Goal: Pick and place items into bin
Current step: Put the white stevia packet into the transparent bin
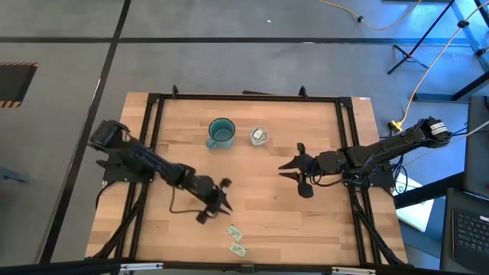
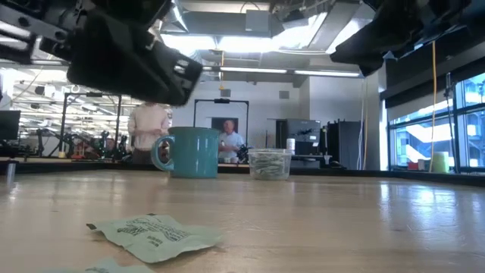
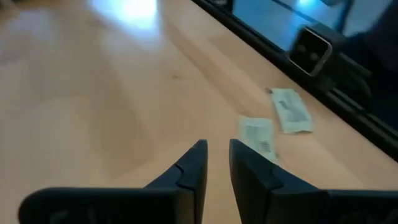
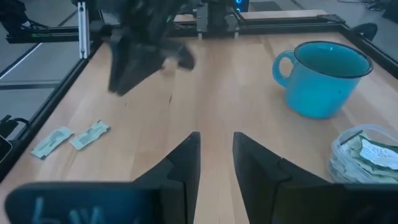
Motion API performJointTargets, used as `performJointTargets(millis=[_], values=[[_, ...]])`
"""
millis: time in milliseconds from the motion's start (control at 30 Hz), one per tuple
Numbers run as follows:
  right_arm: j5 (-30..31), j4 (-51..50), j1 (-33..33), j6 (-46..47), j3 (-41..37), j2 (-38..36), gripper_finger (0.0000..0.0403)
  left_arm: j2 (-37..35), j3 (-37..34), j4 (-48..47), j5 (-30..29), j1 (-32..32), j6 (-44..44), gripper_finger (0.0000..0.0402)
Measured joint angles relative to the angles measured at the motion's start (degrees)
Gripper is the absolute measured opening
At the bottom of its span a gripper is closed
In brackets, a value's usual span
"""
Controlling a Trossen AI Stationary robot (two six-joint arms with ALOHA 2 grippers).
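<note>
Two pale green packets [image 1: 234, 231] [image 1: 238, 248] lie flat on the table near its front edge; they also show in the left wrist view [image 3: 258, 134] [image 3: 291, 111] and the right wrist view [image 4: 90, 134] [image 4: 53, 140]. The clear cup [image 1: 258, 136] stands at the far middle with several packets inside, next to a teal mug [image 1: 221, 134]. My left gripper [image 1: 220, 202] [image 3: 217, 155] hovers just short of the two packets, slightly open, with nothing between its fingers. My right gripper [image 1: 290, 174] [image 4: 216, 149] hangs open over the table's middle right and holds nothing.
A black frame [image 1: 153, 153] runs round the table's edges. The teal mug [image 4: 326, 78] stands just left of the clear cup [image 4: 364, 155]. Bare wood lies between the two grippers. People stand in the room beyond the table [image 2: 151, 125].
</note>
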Motion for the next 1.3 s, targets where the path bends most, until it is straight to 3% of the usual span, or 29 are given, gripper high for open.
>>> performJointTargets(millis=[300,700,1133,1300], values=[[-0.11,0.00,0.00,0.04,0.00,0.02,0.0098,11.85,7.67,-0.04,1.67,-5.37,-3.40,0.0069],[-0.11,-0.02,0.00,0.11,0.00,0.04,0.0098,18.53,10.34,-0.01,-2.85,-6.79,-4.44,0.0074],[-0.09,-0.15,0.00,0.11,0.02,0.04,0.0098,19.52,10.48,-1.05,-3.27,-6.79,-4.48,0.0012],[-0.09,-0.23,-0.02,0.11,0.02,0.04,0.0098,15.75,9.94,-4.19,-1.60,-6.42,-4.98,0.0006]])
